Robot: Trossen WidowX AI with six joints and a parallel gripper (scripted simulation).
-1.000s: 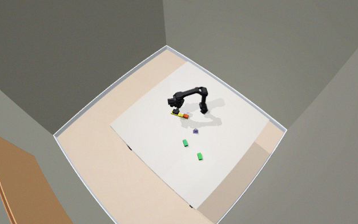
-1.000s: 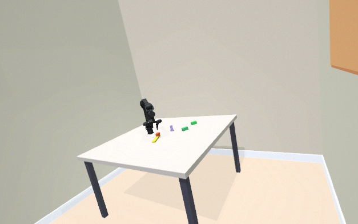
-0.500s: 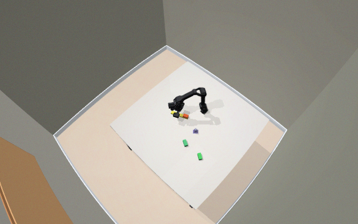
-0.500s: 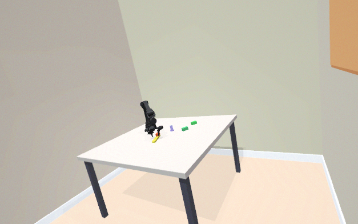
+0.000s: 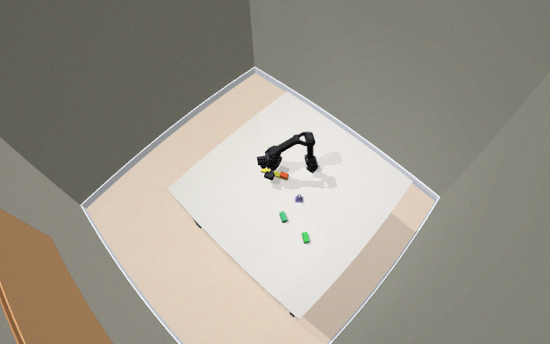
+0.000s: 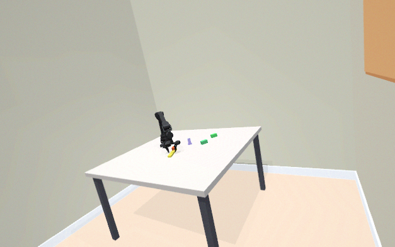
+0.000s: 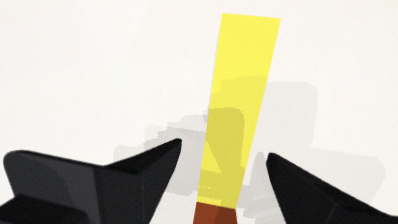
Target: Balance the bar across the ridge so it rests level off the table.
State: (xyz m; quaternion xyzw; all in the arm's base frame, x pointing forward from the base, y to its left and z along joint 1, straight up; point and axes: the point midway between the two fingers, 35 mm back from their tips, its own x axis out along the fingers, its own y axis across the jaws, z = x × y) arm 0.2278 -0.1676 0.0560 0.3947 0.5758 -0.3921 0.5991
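Note:
The yellow bar [image 5: 266, 170] [image 6: 171, 154] [image 7: 245, 60] lies flat on the white table, with an orange-red block [image 5: 284, 175] [image 6: 173, 148] [image 7: 214, 214] at one end. My gripper [image 5: 272, 171] [image 6: 172, 150] [image 7: 223, 151] is open and points down over the bar. In the wrist view its fingers stand on either side of the yellow part near the red end, with a gap on both sides. The small purple ridge [image 5: 299, 198] [image 6: 189, 142] stands on the table apart from the bar, beyond its red end. It is out of the wrist view.
Two green blocks lie on the table past the ridge: one nearer [image 5: 283, 217] [image 6: 204, 142] and one farther [image 5: 305, 237] [image 6: 213, 135]. The white table [image 5: 232, 197] [image 6: 135, 164] has open edges. The arm's shadow falls across the bar.

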